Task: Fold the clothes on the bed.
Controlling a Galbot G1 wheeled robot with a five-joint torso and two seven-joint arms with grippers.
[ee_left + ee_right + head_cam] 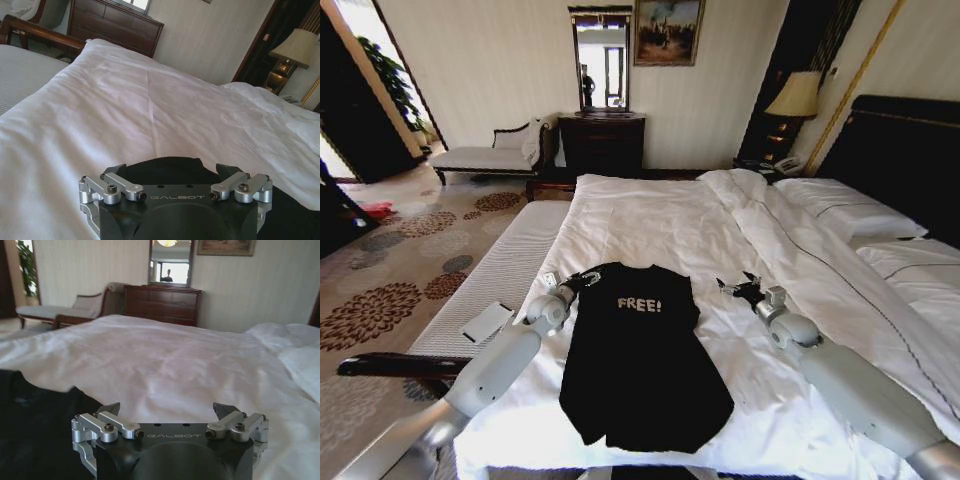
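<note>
Head view, bed (pixel 700 230): the bed is taking up most of the scene ahead of both grippers, its white duvet lying rumpled and stretching away from them toward the far end; pillows (pixel 860 210) are lying far beyond the right gripper, on its outer side, against the dark headboard (pixel 910 150).
Shirt (pixel 635 360): a black shirt is lying flat on the duvet between the two grippers, its "FREE!" lettering (pixel 639 305) sitting level with them and its hem trailing back toward the robot, behind both wrists.
Left arm: it is reaching in from the bed's near edge, its gripper (pixel 582 280) sitting at the shirt's shoulder on that side.
Left gripper, wrist view (pixel 170 175): its fingers are standing wide apart with nothing between them; black cloth (pixel 170 167) is lying directly under and just ahead of the fingertips, white duvet beyond.
Right arm: it is stretching across the duvet, its gripper (pixel 735 290) hovering just outside the shirt's other shoulder, over white cloth.
Right gripper, wrist view (pixel 167 412): its fingers are spread apart and gripping nothing; the shirt's dark edge (pixel 45 410) is lying to its inner side, with bare duvet straight ahead.
Bench (pixel 505 270): a pale ribbed bench is running along the bed on the left gripper's outer side.
Dresser (pixel 603 140): a dark dresser is standing far ahead of both grippers, against the wall.
</note>
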